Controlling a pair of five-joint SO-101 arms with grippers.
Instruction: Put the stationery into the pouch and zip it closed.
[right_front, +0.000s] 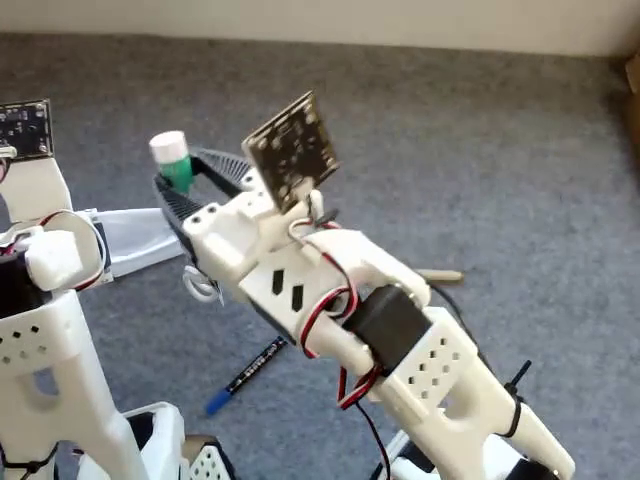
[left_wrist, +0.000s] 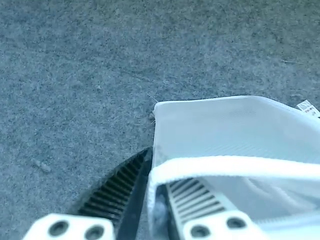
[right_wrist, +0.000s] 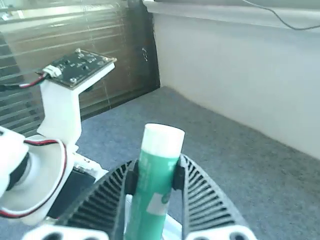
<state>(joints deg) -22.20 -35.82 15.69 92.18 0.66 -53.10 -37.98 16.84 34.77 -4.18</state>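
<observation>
My right gripper (right_front: 190, 183) is shut on a green glue stick (right_front: 172, 160) with a white cap, held upright above the carpet; in the right wrist view the glue stick (right_wrist: 154, 175) stands between the black ribbed fingers (right_wrist: 107, 195). Just below it lies the white pouch (right_front: 135, 238), whose edge is pinched by my left gripper (left_wrist: 156, 200). In the left wrist view the pouch (left_wrist: 235, 130) stretches away over the carpet. A blue-capped pen (right_front: 250, 370) lies on the carpet in front of the right arm. A pale wooden stick (right_front: 440, 275) pokes out behind that arm.
Grey carpet (right_front: 480, 150) covers the whole work area, with free room at the back and right. The left arm's white body (right_front: 45, 330) stands at the near left, close to the right arm. A white wall runs behind.
</observation>
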